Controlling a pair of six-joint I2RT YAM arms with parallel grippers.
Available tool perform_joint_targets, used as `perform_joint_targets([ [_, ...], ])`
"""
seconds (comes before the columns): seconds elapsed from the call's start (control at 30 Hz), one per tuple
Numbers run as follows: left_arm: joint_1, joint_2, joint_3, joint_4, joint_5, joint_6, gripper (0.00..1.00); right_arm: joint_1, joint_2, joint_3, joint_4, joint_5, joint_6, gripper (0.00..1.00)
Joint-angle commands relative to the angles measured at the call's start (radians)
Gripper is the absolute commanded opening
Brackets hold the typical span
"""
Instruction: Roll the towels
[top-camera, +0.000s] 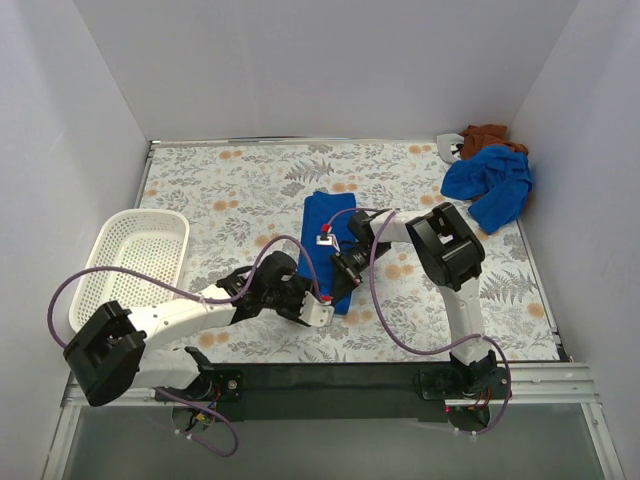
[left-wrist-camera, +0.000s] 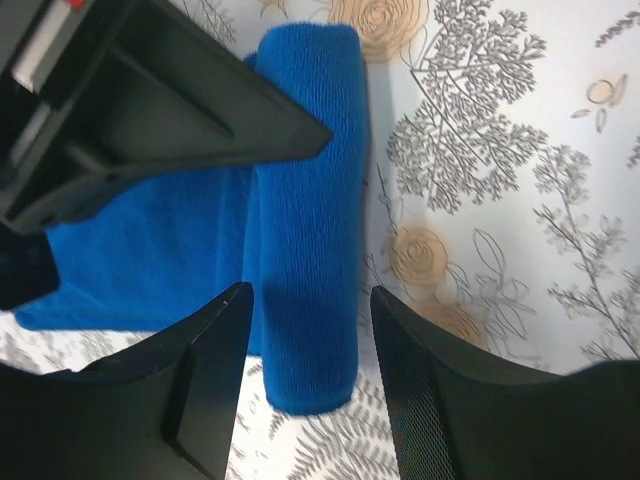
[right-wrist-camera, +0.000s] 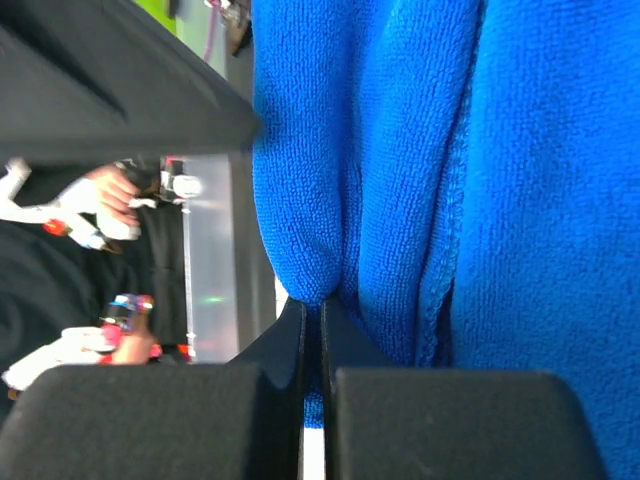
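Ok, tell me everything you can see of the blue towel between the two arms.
The towel is royal-blue, soft looped cloth, a long narrow strip lying mid-table on the floral tabletop. Its near end is wound into a tight roll; the rest lies flat beyond it. The right fingers are shut on a fold at its edge; the left fingers stand open either side of the roll.

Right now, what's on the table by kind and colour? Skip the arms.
Blue towels: 2 (part-rolled towel at centre, crumpled towel at far right)
Brown cloth: 1
White basket: 1
Small white item beside the brown cloth, too small to identify: 1
Total: 5
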Motion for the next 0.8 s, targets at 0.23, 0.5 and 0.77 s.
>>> perform_joint_targets([
  [0.23, -0.08, 0.262, 0.057, 0.092, -0.112, 0.007, 0.15, -0.046, 0.036, 0.047, -0.08, -0.061, -0.014, 0.01],
  [0.5, -0.057, 0.354, 0.218, -0.329, 0.113, -0.052, 0.0, -0.18, -0.153, 0.093, -0.075, 0.157, 0.044, 0.34],
  [0.77, 0.07, 0.564, 0.44, -0.611, 0.386, -0.085, 0.0, -0.28, -0.441, 0.03, -0.048, 0.333, 0.009, 0.57],
])
